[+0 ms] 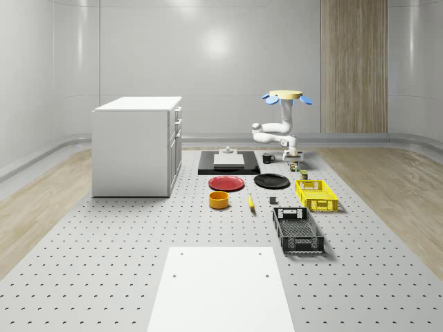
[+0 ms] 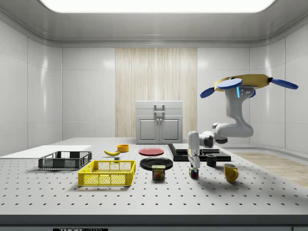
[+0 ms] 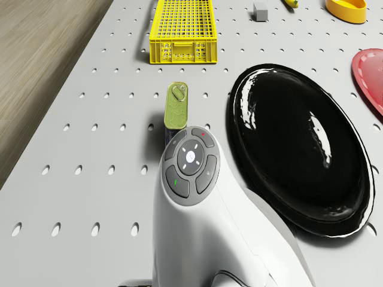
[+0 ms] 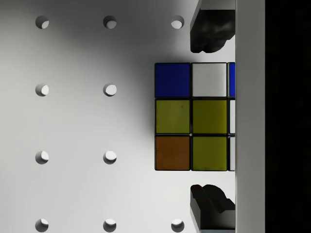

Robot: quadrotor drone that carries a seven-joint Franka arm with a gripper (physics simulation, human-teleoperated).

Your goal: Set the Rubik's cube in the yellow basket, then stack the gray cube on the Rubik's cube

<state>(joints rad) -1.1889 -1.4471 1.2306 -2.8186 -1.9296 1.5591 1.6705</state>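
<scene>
While the drone [image 2: 248, 84] hovers in the air above the far corner of the surface [image 1: 138, 270], well clear of it and just past the black plate [image 1: 271, 181], your arm bends down so that the gripper [image 4: 211, 116] hangs straight over the Rubik's cube [image 4: 192, 116]. Its fingers [image 4: 210, 31] stand apart, one on each side of the Rubik's cube and not touching it, so the gripper is open and holds nothing. That straddling pose reads as the line-up for a first grasp, with the wrist pointed straight down so the fingers can close on two opposite faces.

The Rubik's cube sits flat on the surface beside the black plate, on the side away from the red plate [image 1: 226, 182], showing blue, white, yellow and orange squares on top. A small can [image 3: 176, 106] lies just beside it, toward the yellow basket [image 1: 315, 194]; give it room as you lift. The yellow basket stands open and seems empty, near the black plate on the side toward the black crate [image 1: 297, 230]. The gray cube [image 3: 260, 10] rests on the surface near the yellow basket, apart from it.

On the can's label in the side view, the word looks like "SPAM"; no other writing is legible.
</scene>
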